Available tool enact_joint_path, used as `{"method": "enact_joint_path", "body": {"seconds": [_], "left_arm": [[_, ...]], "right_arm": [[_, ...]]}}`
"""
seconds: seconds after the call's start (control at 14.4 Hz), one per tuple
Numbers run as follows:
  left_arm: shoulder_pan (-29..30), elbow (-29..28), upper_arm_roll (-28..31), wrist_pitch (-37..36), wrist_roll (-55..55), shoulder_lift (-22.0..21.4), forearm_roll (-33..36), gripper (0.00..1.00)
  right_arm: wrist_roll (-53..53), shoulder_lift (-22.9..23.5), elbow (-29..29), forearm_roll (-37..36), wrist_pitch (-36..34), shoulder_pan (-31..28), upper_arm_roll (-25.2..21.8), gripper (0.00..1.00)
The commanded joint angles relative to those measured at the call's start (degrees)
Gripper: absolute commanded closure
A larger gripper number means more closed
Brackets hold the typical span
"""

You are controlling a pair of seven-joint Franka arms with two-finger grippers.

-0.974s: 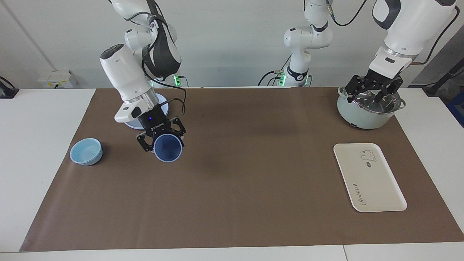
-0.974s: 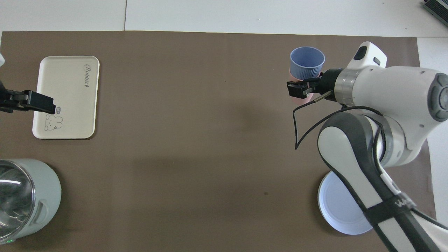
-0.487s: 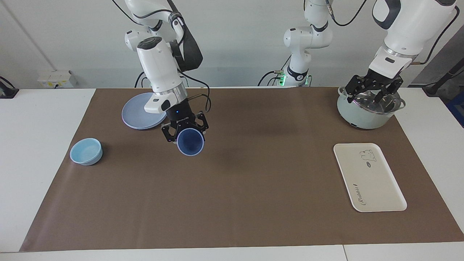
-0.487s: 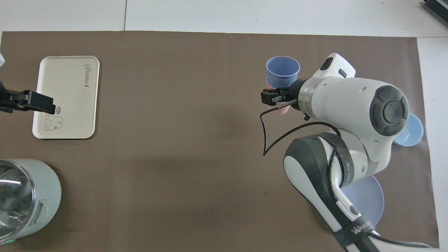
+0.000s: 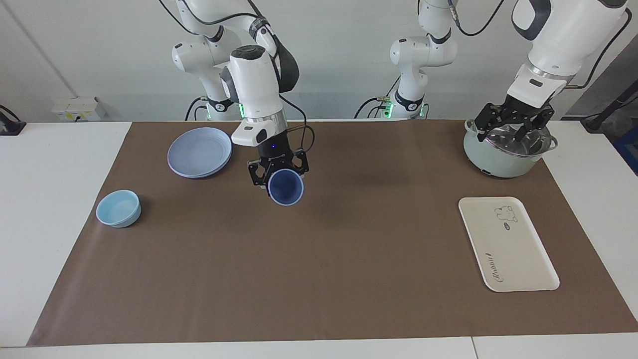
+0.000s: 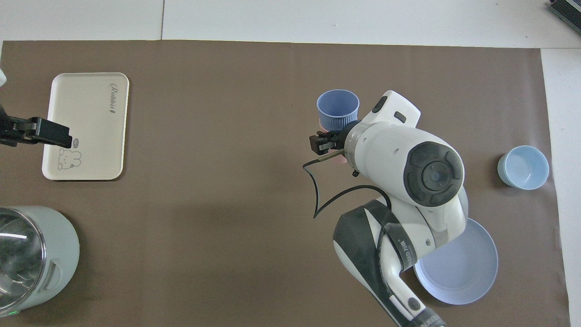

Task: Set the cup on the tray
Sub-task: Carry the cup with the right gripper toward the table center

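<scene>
My right gripper [image 5: 279, 175] is shut on the periwinkle-blue cup [image 5: 285, 188] and holds it tilted in the air over the middle of the brown mat, mouth turned away from the robots. In the overhead view the cup [image 6: 338, 107] sticks out past the right gripper [image 6: 327, 137], with a bit of pink showing under it at the fingers. The cream-white tray [image 5: 508, 244] lies flat and bare toward the left arm's end of the table; it also shows in the overhead view [image 6: 86, 125]. My left gripper [image 5: 513, 123] waits open in the air above the tray.
A pale green pot [image 5: 503, 157] with a glass lid stands nearer to the robots than the tray. A round blue plate [image 5: 199, 152] and a light-blue bowl [image 5: 118, 208] sit toward the right arm's end of the table.
My right gripper has carried the cup from near the bowl and plate toward the middle of the mat, uncovering the plate. The left arm has not moved.
</scene>
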Motion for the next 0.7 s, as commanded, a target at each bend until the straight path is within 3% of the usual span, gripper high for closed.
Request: {"method": "enact_joint_path", "body": {"seconds": [0.0,0.63], "left_arm": [[-0.4,-1.5,0.1,1.0,-0.4,-1.4,-0.3,0.0],[-0.7,-1.2,0.0,1.4,-0.9,-1.2,-3.0,0.0]], "right_arm": [[4.9,0.1,-0.4,-6.5,-2.2,2.6,0.0,1.0],[8.7,3.3,4.6,-14.7,-10.2,6.8,-0.1,1.0]]}}
